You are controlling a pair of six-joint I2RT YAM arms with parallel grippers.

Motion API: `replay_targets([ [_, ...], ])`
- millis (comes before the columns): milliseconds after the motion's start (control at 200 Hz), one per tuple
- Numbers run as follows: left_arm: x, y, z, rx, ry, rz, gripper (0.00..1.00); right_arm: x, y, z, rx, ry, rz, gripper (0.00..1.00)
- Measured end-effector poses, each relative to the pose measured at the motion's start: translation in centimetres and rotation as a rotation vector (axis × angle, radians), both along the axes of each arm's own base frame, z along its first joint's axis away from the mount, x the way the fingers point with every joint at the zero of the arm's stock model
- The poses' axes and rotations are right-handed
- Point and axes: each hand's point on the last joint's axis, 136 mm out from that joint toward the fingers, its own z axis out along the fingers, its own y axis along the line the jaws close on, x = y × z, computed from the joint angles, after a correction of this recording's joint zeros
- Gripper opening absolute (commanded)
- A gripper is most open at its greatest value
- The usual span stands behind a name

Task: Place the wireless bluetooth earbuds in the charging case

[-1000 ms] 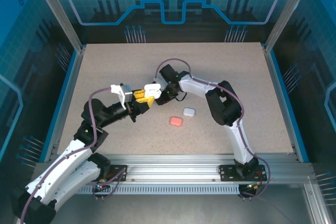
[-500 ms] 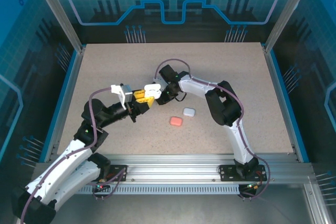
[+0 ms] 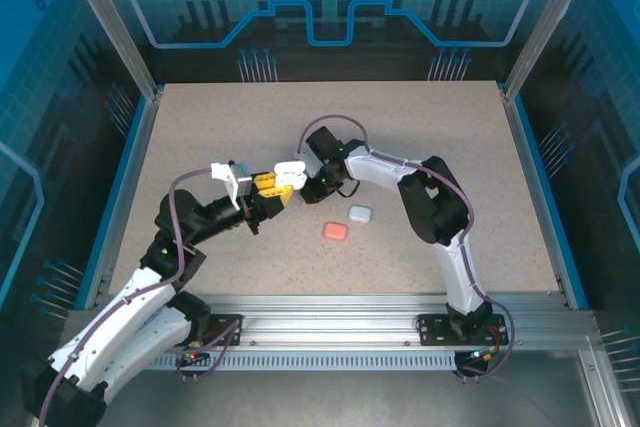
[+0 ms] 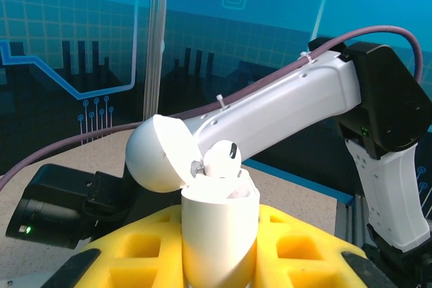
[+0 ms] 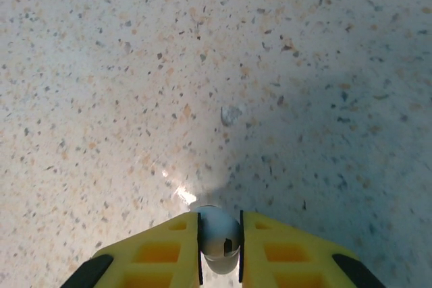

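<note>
Yellow pads of my left gripper are clamped on the white charging case. I hold it upright with its lid swung open to the left. A white earbud sits in its mouth, poking above the rim. Just right of it, my right gripper is closed tight on a second earbud, pinched between the fingertips, with the speckled table beyond. Further right, I see a pink case and a pale case lying shut, near each other.
</note>
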Motion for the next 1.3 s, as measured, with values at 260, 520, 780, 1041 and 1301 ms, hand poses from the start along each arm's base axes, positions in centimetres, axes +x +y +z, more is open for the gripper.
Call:
replay_targets([
  [260, 0.0, 0.0, -0.3, 0.002, 0.006, 0.0, 0.0, -0.9, -2.8, 6.6, 0.024, -0.164, -0.031, 0.18],
  [520, 0.8, -0.4, -1.3, 0.015, 0.039, -0.001, 0.0, -2.1, -7.6, 15.5, 0.06, -0.415, -0.101, 0.18],
  [780, 2.2, -1.1, -3.0, 0.023, 0.105, -0.003, 0.0, -4.8, -10.7, 26.3, 0.153, -0.744, -0.112, 0.18],
  [1041, 3.0, -1.8, -3.6, 0.009, 0.138, -0.027, 0.0, -8.6, -8.9, 32.5, 0.278, -0.956, -0.005, 0.19],
  [1301, 3.0, -2.2, -3.3, -0.018, 0.149, -0.055, 0.0, -10.1, -4.3, 32.7, 0.345, -0.995, 0.113, 0.19],
])
